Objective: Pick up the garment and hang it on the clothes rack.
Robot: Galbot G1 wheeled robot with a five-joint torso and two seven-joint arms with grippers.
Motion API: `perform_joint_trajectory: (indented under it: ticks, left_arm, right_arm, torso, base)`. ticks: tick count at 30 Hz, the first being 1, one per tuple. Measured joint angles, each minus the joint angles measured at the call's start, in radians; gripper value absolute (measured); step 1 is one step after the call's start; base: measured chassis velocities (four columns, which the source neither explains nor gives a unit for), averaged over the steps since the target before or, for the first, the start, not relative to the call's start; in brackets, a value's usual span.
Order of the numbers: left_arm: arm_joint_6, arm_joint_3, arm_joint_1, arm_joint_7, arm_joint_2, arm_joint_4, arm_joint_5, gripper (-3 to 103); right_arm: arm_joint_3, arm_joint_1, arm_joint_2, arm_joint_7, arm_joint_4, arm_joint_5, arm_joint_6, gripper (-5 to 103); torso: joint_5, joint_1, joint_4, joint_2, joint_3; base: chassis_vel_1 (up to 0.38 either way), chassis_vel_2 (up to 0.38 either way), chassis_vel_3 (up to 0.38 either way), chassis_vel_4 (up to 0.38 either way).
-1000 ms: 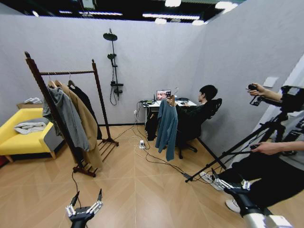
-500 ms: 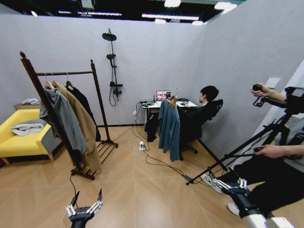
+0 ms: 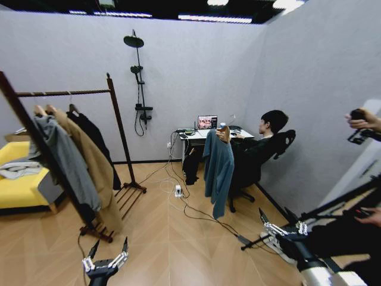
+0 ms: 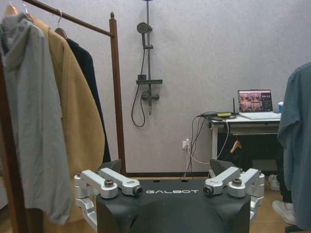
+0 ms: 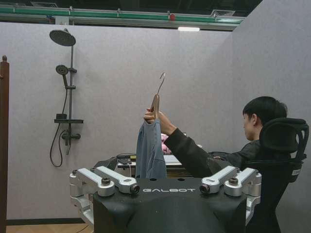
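Clothes rack (image 3: 77, 155): dark reddish-brown wood, stood at the left of the room on the wooden floor (image 3: 172, 238), turned posts joined by a twisted bar. Hung on it, left to right: a grey hooded top (image 3: 62, 164), a long tan coat (image 3: 89, 164), a black garment (image 3: 92, 134). Yellow sofa (image 3: 18, 185) sat behind the rack, against the wall.

Left gripper (image 3: 106, 257): low at the near edge in the head view, over bare floor, fingers spread wide and empty.

Shower fitting (image 3: 139, 83): mounted on the back wall, between the rack and a desk (image 3: 205, 136) bearing a lit laptop (image 3: 206, 122).

Garment (image 3: 218, 170): dark teal-blue, hung on a wooden hanger (image 5: 155, 99) held up by the hand (image 5: 151, 116) of a person seated at the desk, well apart from the rack and from both grippers.

Right gripper (image 3: 281, 226): low at the right, fingers parted, holding nothing, beside a tripod leg (image 3: 309, 214).
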Motion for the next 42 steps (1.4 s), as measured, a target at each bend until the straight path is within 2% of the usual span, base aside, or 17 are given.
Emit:
perform_joint_trajectory:
  ticks: [6,7,10,13,14,16,18,20,21,22,24,26,27,29,30,31,42]
  left_arm:
    - [0.000,0.000,0.000,0.000,0.000,0.000,0.000,100]
    - [0.000,0.000,0.000,0.000,0.000,0.000,0.000,100]
    - [0.000,0.000,0.000,0.000,0.000,0.000,0.000,100]
    - [0.000,0.000,0.000,0.000,0.000,0.000,0.000,100]
    - [0.000,0.000,0.000,0.000,0.000,0.000,0.000,100]
    - [0.000,0.000,0.000,0.000,0.000,0.000,0.000,100]
    - [0.000,0.000,0.000,0.000,0.000,0.000,0.000,100]
    - [0.000,0.000,0.000,0.000,0.000,0.000,0.000,100]
    - [0.000,0.000,0.000,0.000,0.000,0.000,0.000,100]
    - [0.000,0.000,0.000,0.000,0.000,0.000,0.000,100]
    - [0.000,0.000,0.000,0.000,0.000,0.000,0.000,100]
    - [0.000,0.000,0.000,0.000,0.000,0.000,0.000,100]
    - [0.000,0.000,0.000,0.000,0.000,0.000,0.000,100]
    - [0.000,0.000,0.000,0.000,0.000,0.000,0.000,100]
    - [0.000,0.000,0.000,0.000,0.000,0.000,0.000,100]
    - [0.000,0.000,0.000,0.000,0.000,0.000,0.000,100]
    - [0.000,0.000,0.000,0.000,0.000,0.000,0.000,100]
  right_arm:
    - [0.003,-0.019,0.006,0.000,0.004,-0.007,0.032,100]
    - [0.004,-0.019,0.006,-0.001,0.004,-0.007,0.038,100]
    - [0.004,-0.016,0.003,0.000,0.005,-0.002,0.043,100]
    - [0.002,-0.011,0.001,0.000,0.010,-0.010,0.047,100]
    - [-0.002,-0.009,0.003,0.000,0.012,-0.024,0.051,100]
    - [-0.009,-0.008,0.005,0.006,0.016,-0.040,0.060,100]
    - [-0.024,-0.001,0.002,0.059,0.044,-0.078,0.092,100]
    - [-0.024,0.006,-0.005,0.091,0.071,-0.092,0.089,100]
    - [-0.015,0.016,-0.019,0.119,0.108,-0.090,0.059,100]
    - [-0.015,0.016,-0.019,0.119,0.108,-0.090,0.059,100]
    - [0.012,0.048,-0.072,0.167,0.177,-0.058,-0.019,100]
    - [0.017,0.058,-0.090,0.180,0.186,-0.049,-0.036,100]
    - [0.029,0.086,-0.131,0.211,0.195,-0.020,-0.072,100]
    - [0.040,0.107,-0.154,0.229,0.194,0.006,-0.095,100]
    - [0.051,0.129,-0.177,0.244,0.185,0.038,-0.116,100]
    - [0.057,0.147,-0.192,0.254,0.168,0.068,-0.132,100]
    - [0.021,0.239,-0.236,0.286,0.027,0.132,-0.179,100]
  torso:
    - [0.0001,0.000,-0.0001,0.000,0.000]
    - [-0.0010,0.000,-0.0005,0.000,0.000]
    - [0.0006,0.000,-0.0003,0.000,0.000]
    - [-0.0013,0.000,-0.0005,0.000,0.000]
    - [0.0004,0.000,-0.0003,0.000,0.000]
    - [0.0005,0.000,-0.0001,0.000,0.000]
    - [-0.0011,0.000,-0.0004,0.000,0.000]
    - [0.0005,0.000,-0.0004,0.000,0.000]
    - [0.0005,0.001,0.0002,0.000,0.000]
    - [0.0005,0.001,0.0002,0.000,0.000]
    - [-0.0014,0.001,-0.0006,0.000,0.000]
    - [-0.0011,0.001,-0.0006,0.000,0.000]
    - [0.0005,0.001,0.0005,0.000,0.000]
    - [0.0004,0.001,-0.0001,0.000,0.000]
    - [-0.0012,0.001,-0.0001,0.000,0.000]
    - [0.0001,-0.001,-0.0003,0.000,0.000]
    - [0.0002,0.000,-0.0005,0.000,0.000]
  base:
    - [-0.360,0.362,0.367,-0.362]
    - [-0.357,0.360,0.379,-0.363]
    - [-0.331,0.366,0.350,-0.349]
    - [-0.334,0.319,0.363,-0.341]
    - [-0.336,0.327,0.361,-0.338]
    - [-0.351,0.355,0.344,-0.338]
    - [-0.366,0.333,0.349,-0.335]
    - [-0.342,0.340,0.355,-0.330]
    - [-0.302,0.259,0.298,-0.324]
    - [-0.302,0.259,0.298,-0.324]
    - [-0.235,0.217,0.182,-0.152]
    - [-0.226,0.175,0.044,-0.124]
    - [-0.064,0.154,0.044,-0.008]
    - [0.000,0.000,0.000,0.000]
    - [0.000,0.000,0.000,0.000]
    - [0.051,-0.041,-0.033,0.024]
    - [0.038,-0.040,-0.032,0.034]
